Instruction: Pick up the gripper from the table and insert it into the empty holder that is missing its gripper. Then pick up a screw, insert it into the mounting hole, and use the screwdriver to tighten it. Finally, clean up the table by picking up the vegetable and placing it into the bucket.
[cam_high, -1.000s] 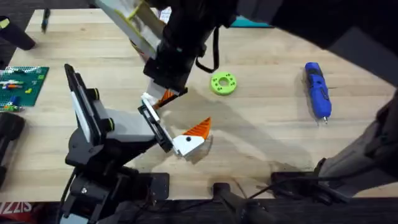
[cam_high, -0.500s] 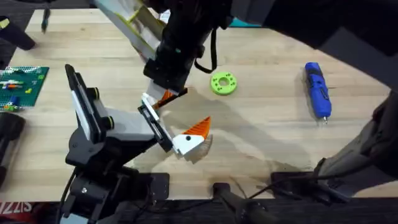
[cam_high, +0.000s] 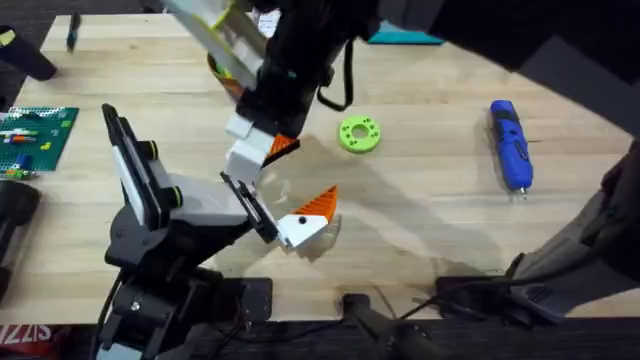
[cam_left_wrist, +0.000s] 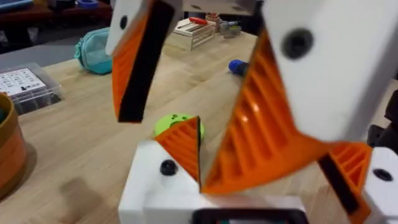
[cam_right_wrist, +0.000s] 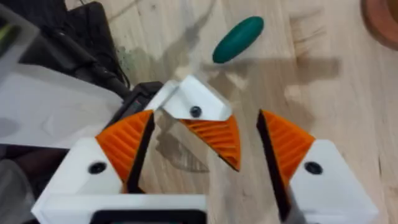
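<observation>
The gripper, a white block with an orange ribbed wedge, sits at the holder on the end of my grey-and-black left arm. In the right wrist view the gripper lies beside the black holder. My right gripper hangs open just above it, one finger on each side. My left gripper is open; its other finger has a black dot. The blue screwdriver lies far right. The dark green vegetable lies near the orange bucket. Screws are too small to make out.
A green round disc lies mid-table between the arms and the screwdriver. A green brick board sits at the left edge and a teal pouch at the back. The right arm looms dark over the upper right.
My right gripper has lifted up and slightly right, away from the holder's end. The left arm and everything on the table have stayed put.
</observation>
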